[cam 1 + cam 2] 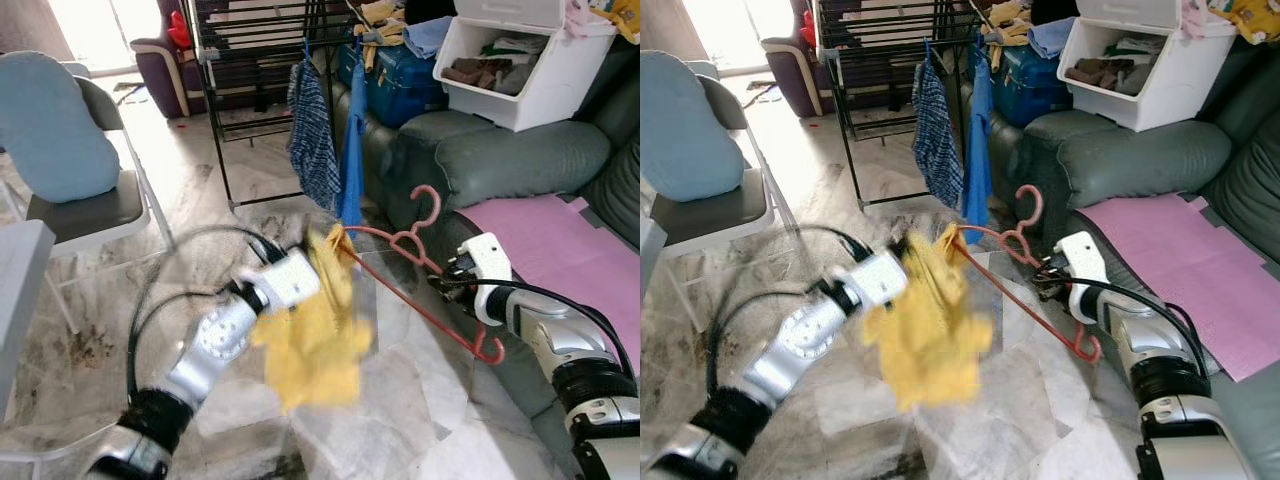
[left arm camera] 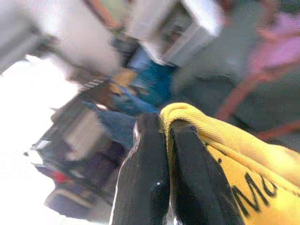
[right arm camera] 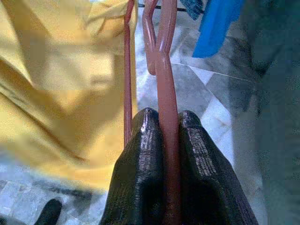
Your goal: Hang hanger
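Observation:
A pink-red plastic hanger [image 1: 415,262] is held above the floor in front of the sofa, its hook pointing up. My right gripper [image 3: 165,123] is shut on the hanger's bar near the hook. A yellow shirt [image 1: 318,330] with dark lettering hangs at the hanger's left end, blurred by motion. My left gripper [image 2: 166,129] is shut on the shirt's upper edge [image 2: 201,123]. Behind stands a black drying rack [image 1: 262,50] with a checked blue garment [image 1: 315,135] and a plain blue one [image 1: 352,150] on it.
A dark green sofa [image 1: 500,160] with a pink mat [image 1: 560,235] runs along the right. A white bin of clothes [image 1: 520,65] sits on its arm. At the left is a grey chair with a blue cushion [image 1: 50,125]. The marble floor [image 1: 200,200] lies between.

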Tool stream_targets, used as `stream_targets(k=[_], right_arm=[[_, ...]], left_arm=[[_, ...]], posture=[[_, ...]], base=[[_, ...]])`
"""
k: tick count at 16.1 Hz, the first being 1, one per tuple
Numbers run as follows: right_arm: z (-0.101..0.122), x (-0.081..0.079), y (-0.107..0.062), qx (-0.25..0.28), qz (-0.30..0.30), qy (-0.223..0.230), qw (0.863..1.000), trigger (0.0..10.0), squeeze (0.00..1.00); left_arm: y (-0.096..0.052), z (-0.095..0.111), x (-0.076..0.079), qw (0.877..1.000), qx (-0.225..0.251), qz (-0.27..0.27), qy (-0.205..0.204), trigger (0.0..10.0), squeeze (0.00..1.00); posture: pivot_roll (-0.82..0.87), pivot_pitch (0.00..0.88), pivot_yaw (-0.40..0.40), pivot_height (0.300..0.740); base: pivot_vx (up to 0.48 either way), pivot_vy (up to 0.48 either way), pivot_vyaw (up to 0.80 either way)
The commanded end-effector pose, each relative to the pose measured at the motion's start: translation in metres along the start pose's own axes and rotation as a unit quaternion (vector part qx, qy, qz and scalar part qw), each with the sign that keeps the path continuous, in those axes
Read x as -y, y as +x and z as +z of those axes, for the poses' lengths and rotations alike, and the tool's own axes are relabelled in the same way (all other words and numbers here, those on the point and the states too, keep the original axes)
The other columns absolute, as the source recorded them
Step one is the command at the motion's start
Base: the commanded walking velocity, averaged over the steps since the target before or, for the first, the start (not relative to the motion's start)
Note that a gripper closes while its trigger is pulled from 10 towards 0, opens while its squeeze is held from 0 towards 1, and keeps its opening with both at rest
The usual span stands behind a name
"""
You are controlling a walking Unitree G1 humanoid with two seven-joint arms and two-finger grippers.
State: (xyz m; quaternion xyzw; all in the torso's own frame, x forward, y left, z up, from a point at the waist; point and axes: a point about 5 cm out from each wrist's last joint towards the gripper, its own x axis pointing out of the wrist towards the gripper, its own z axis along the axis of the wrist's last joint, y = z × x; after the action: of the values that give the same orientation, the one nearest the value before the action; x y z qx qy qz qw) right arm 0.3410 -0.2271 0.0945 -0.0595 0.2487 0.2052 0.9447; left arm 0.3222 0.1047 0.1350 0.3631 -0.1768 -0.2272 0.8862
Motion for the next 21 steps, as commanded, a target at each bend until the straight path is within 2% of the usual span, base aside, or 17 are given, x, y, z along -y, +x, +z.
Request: stream_targets(k=[1,3,5,6,11,14,15,16,17,20,21], right_arm=[[0.011,0.010,-0.003,0.024,-0.029,0.022,0.999,10.0,0.00],[0.013,0.018,-0.003,0.054,-0.081,0.055,0.994,10.0,0.00],[0.019,0.026,-0.005,0.091,-0.128,0.090,0.983,10.0,0.00],[0.017,0.023,-0.003,0.088,-0.105,0.107,0.985,10.0,0.00],[0.008,0.012,-0.001,0.057,-0.038,0.073,0.995,10.0,0.00],[-0.006,0.000,-0.002,0.011,0.050,0.051,0.997,10.0,0.00],[-0.010,-0.006,-0.002,-0.001,0.084,0.043,0.996,10.0,0.00],[-0.017,-0.017,-0.006,-0.023,0.154,0.026,0.987,10.0,0.00],[-0.021,-0.021,-0.009,-0.031,0.185,0.013,0.982,10.0,0.00],[-0.020,-0.028,-0.015,-0.030,0.235,-0.003,0.972,10.0,0.00],[-0.019,-0.033,-0.018,-0.029,0.264,-0.012,0.964,10.0,0.00]], left_arm=[[0.004,0.011,-0.015,0.998,0.032,0.046,0.007,10.0,0.00],[0.004,0.016,-0.028,0.993,0.054,0.098,-0.021,10.0,0.00],[0.002,0.018,-0.035,0.989,0.068,0.126,-0.033,10.0,0.00],[0.002,0.018,-0.039,0.987,0.066,0.141,-0.043,10.0,0.00],[0.001,0.008,-0.054,0.984,0.049,0.170,-0.026,10.0,0.00],[0.004,0.009,-0.056,0.985,0.057,0.160,-0.020,10.0,0.00],[0.005,0.009,-0.056,0.986,0.059,0.154,-0.016,10.0,0.00],[0.006,0.010,-0.055,0.988,0.066,0.138,-0.007,10.0,0.00],[0.007,0.011,-0.054,0.989,0.070,0.127,0.002,10.0,0.00],[0.005,0.009,-0.048,0.992,0.072,0.098,0.019,10.0,0.00],[0.005,0.008,-0.046,0.992,0.073,0.095,0.025,10.0,0.00]], posture=[[-0.13,0.000,-0.008,0.740],[-0.13,0.000,-0.010,0.740],[-0.13,0.000,-0.010,0.740],[-0.12,0.000,-0.012,0.740],[-0.12,0.000,-0.013,0.740],[-0.12,0.000,-0.010,0.740],[-0.12,0.000,-0.009,0.740],[-0.12,0.000,-0.008,0.740],[-0.12,0.000,-0.008,0.740],[-0.12,0.000,-0.005,0.740],[-0.11,0.000,-0.004,0.740]], base=[[0.000,0.000,0.00],[0.000,0.000,0.00],[0.000,0.000,0.00],[0.000,0.000,0.00],[0.000,0.000,0.00],[0.000,0.000,0.00],[0.000,0.000,0.00],[0.000,0.000,0.00],[0.000,0.000,0.00],[0.000,0.000,0.00],[0.000,0.000,0.00]])
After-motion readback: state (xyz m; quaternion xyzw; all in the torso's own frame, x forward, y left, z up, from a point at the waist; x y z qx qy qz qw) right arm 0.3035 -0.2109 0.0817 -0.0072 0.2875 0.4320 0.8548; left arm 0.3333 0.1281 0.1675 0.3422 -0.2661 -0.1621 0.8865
